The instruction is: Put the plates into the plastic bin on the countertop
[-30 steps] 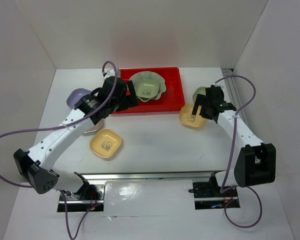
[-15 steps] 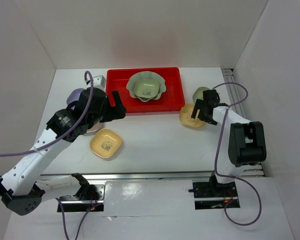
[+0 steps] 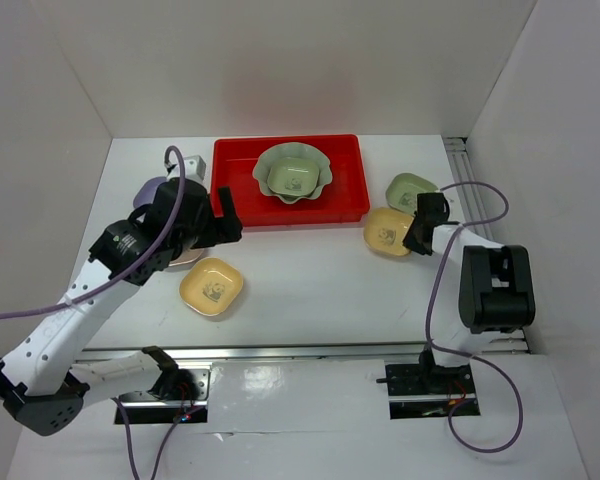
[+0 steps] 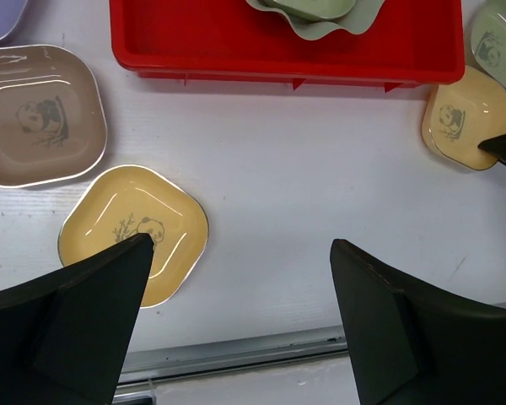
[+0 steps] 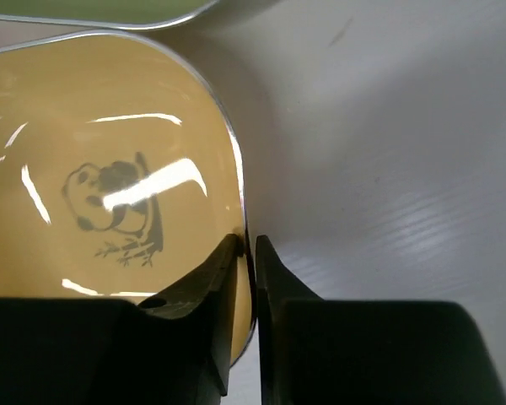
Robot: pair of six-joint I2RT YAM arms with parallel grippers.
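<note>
The right gripper (image 5: 246,249) is closed down to a narrow slit on the rim of a yellow dish (image 5: 110,169). One finger is inside the rim and the other outside. In the top view this gripper (image 3: 417,238) is at the dish's right edge, low over the white table (image 3: 310,290), to the right of the red bin (image 3: 345,192). A small green dish (image 3: 410,188) lies just behind the yellow one. Whether their edges touch cannot be told.

The left gripper (image 4: 243,245) is spread wide and holds nothing. In the top view it (image 3: 225,215) hangs above the table near the bin's front left corner. Below its left finger lies a second yellow dish (image 4: 139,232), flat on the table. Just beyond that, on the left, sits a tan-pink dish (image 4: 38,114). A lavender dish (image 4: 0,17) shows only at the corner of the wrist view.

Inside the bin rests the large pale green scalloped dish (image 3: 290,152), toward the back. Another small green dish (image 3: 292,178) is nested in it. The other five small dishes are all on the table outside the bin.
</note>
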